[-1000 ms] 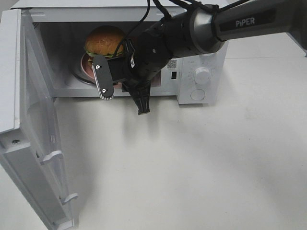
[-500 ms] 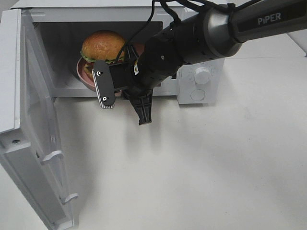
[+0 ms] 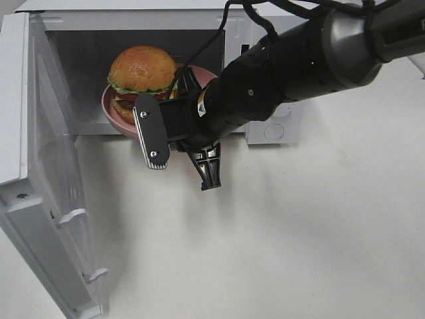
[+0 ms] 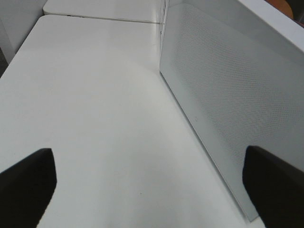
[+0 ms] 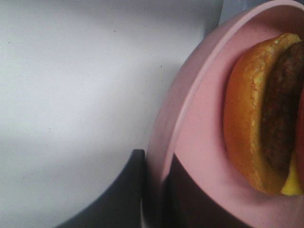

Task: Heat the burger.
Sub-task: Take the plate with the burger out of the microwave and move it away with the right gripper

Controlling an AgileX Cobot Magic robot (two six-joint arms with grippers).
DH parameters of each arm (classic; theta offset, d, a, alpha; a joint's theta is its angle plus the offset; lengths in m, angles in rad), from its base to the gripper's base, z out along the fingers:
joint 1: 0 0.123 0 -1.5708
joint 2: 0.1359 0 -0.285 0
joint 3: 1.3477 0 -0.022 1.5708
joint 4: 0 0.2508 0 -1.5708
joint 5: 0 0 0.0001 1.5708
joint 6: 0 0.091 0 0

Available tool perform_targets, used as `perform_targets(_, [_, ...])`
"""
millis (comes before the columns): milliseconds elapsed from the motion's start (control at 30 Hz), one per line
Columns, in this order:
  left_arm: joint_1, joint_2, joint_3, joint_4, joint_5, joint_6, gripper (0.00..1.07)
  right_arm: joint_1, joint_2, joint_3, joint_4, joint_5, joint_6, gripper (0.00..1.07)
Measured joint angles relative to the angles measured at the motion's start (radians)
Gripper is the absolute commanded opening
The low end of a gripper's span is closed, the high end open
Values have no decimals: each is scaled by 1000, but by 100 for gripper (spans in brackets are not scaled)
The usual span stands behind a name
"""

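At 9 o'clock in the high view the microwave door (image 3: 46,153) hangs wide open. The left gripper (image 4: 151,178) waits outside that door with its two fingers far apart. It holds nothing.

Next comes the burger (image 3: 143,70). It sits on the pink plate (image 3: 116,113), right at the mouth of the microwave (image 3: 133,20). The pictures do not show if the plate rests on the oven floor or hangs just above it.

The right gripper (image 3: 186,83) is squeezed together on the plate's rim, on the side away from the door. The burger lies at about 11 o'clock from that grip, very near. The burger is round, so it has no long side to line up.

The right arm is the nearer one, and the oven's back wall lies at 12 o'clock from the plate. The next pull probably goes away from that wall, level, so the burger does not slide.
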Motion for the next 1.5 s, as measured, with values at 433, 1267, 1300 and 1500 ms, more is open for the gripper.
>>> perform_targets(433, [0, 0, 0, 0, 0, 0, 100, 9, -138, 189, -2, -68, 0, 0])
perform_targets(1267, [0, 0, 0, 0, 0, 0, 100, 8, -469, 513, -1, -53, 4, 0])
perform_targets(1300, [0, 0, 0, 0, 0, 0, 100, 8, -484, 526, -1, -54, 4, 0])
perform_targets(1500, [0, 0, 0, 0, 0, 0, 100, 8, -590, 621, -1, -45, 4, 0])
